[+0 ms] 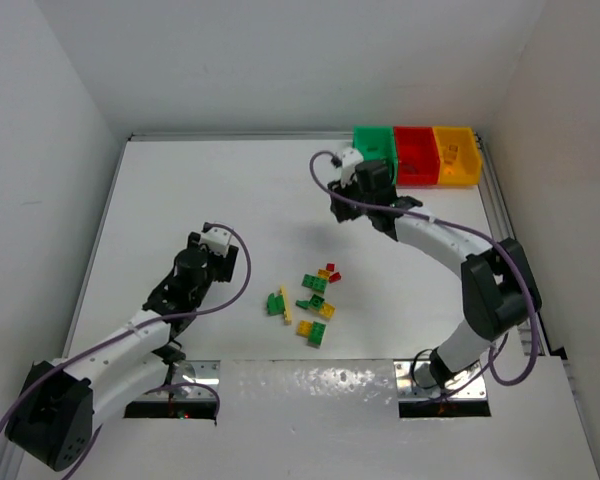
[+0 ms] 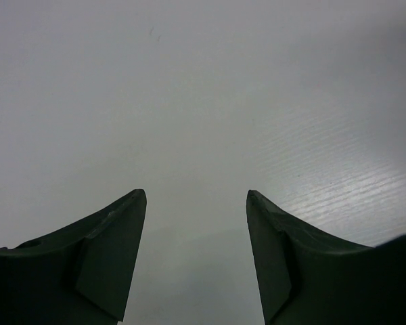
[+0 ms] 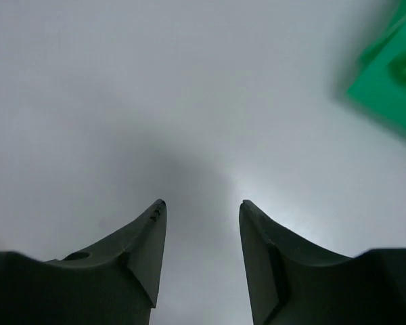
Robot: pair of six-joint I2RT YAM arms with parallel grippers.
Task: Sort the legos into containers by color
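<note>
The left claw [image 2: 195,196] and right claw [image 3: 202,203] are spread and empty; the right, near the green bin [image 1: 372,132], could clip its wall if swung carelessly.

L arm [image 1: 120,345] & R arm [image 1: 442,240] white w/ black joints [image 1: 490,290], purple cables [image 1: 245,270], dark tapered pincer fingers [image 2: 108,257].

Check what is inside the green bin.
The visible far part of the green bin shows no brick I can make out; the right end effector covers its near part.
</note>
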